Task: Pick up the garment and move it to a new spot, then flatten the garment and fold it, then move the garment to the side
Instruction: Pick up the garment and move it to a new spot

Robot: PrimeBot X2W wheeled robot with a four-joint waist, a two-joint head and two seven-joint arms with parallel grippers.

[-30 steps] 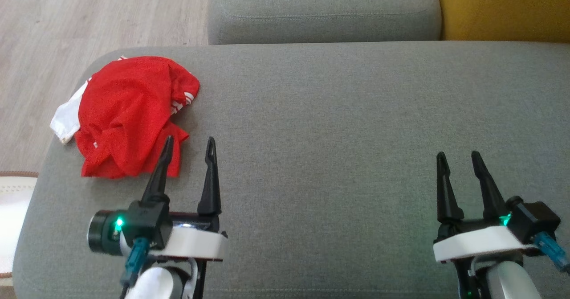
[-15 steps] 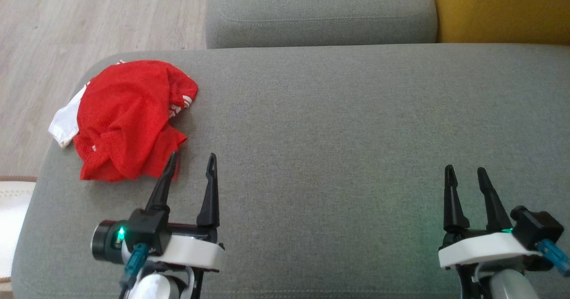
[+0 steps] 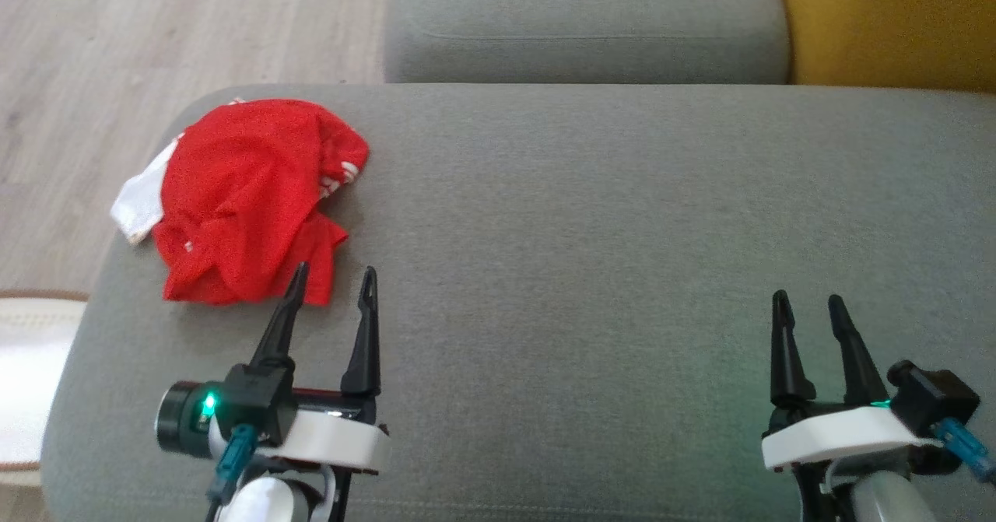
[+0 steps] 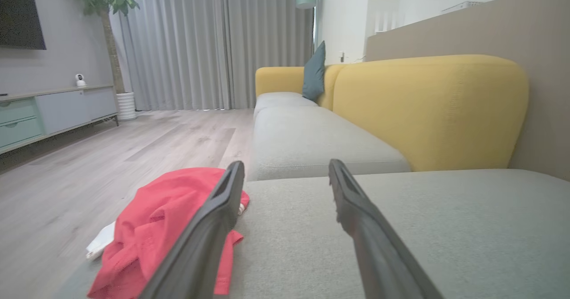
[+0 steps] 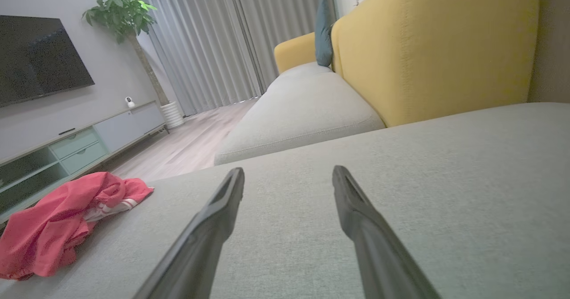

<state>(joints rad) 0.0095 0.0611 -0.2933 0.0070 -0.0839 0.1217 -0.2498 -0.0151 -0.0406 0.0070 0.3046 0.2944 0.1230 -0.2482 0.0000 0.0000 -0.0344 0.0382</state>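
Grey sofa seat (image 3: 591, 218) is the whole work area, with pale wood floor (image 3: 156, 32) out past the left hand (image 3: 334, 269) and a yellow backrest (image 3: 887, 24) up ahead of the right hand (image 3: 806, 297). Red jersey (image 3: 249, 195) with white trim sits crumpled in a heap just ahead of the left hand and a bit to its outer side. From the head view that hand's outer fingertip overlaps the near hem, can't tell if it's actually touching. Left hand is spread wide, nothing in it. Right hand hangs well off to the other side over bare cushion, also wide and empty. Looks to me like the very first step, the pickup, not yet done. Next move probably calls for the left hand to go forward and outward, drop onto a bunched fold and pinch enough cloth that it won't slip out when lifted.
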